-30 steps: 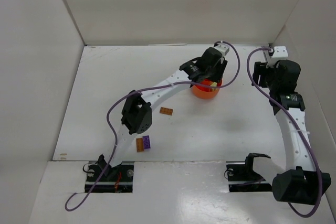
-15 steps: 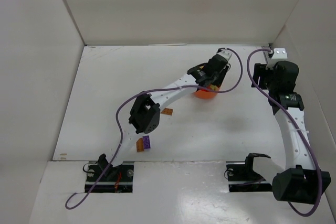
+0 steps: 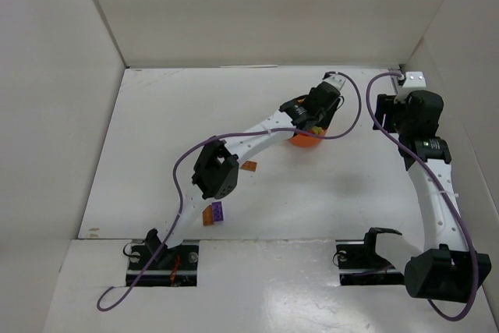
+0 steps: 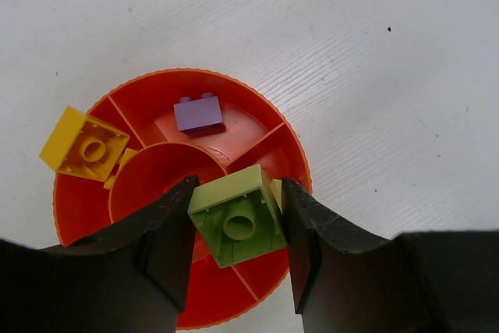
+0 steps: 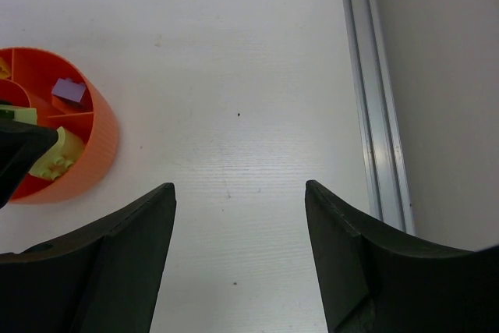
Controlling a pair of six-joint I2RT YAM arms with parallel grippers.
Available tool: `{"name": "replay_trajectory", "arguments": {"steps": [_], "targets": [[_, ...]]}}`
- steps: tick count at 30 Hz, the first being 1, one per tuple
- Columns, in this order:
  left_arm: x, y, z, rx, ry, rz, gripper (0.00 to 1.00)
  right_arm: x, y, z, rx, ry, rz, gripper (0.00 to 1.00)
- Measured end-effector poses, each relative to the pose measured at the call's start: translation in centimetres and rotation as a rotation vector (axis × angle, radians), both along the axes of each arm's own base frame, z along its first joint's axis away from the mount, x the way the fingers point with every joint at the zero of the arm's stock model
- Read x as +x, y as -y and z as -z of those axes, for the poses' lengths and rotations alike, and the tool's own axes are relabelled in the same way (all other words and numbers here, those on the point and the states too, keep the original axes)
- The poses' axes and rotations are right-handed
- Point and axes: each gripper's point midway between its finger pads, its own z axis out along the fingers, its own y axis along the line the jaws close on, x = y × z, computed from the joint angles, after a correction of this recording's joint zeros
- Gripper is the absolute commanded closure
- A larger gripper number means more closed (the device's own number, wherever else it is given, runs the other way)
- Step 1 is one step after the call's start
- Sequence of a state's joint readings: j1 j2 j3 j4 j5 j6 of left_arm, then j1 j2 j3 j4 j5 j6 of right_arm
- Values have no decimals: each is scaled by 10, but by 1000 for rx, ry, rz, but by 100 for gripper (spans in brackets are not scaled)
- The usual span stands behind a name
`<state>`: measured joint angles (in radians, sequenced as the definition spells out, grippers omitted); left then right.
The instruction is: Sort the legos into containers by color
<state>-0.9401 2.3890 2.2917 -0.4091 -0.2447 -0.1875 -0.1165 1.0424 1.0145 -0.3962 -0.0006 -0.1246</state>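
The left wrist view alone shows the left hand clamping a green brick just over the dish; from above, the arm hides this. The right hand gapes empty nearby.

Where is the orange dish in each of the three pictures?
Top external: dish right of centre, half hidden under the left gripper.
Left wrist: dish lower left, beneath the fingers holding a green brick.
Right wrist: dish at the left edge.
Shared landmark: the left gripper over the dish; the purple brick inside shows in both wrist views.
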Motion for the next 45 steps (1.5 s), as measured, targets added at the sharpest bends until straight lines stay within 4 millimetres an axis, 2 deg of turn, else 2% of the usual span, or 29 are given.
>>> {"name": "replay_trajectory", "arguments": {"steps": [12, 35, 37, 42, 45], "targets": [[0, 1, -1, -6, 4, 2, 54, 4, -3, 8, 4, -22, -26, 29], [-3, 4, 0, 4, 21, 2, 40, 6, -10, 10, 9, -28, -72, 30], [-2, 4, 0, 6, 22, 2, 40, 7, -10, 10, 7, -29, -74, 30], [-2, 4, 1, 9, 24, 0, 56, 9, -12, 14, 12, -39, -83, 30], [-2, 3, 2, 12, 24, 0, 56, 9, -12, 15, 14, -40, -87, 30]]}}
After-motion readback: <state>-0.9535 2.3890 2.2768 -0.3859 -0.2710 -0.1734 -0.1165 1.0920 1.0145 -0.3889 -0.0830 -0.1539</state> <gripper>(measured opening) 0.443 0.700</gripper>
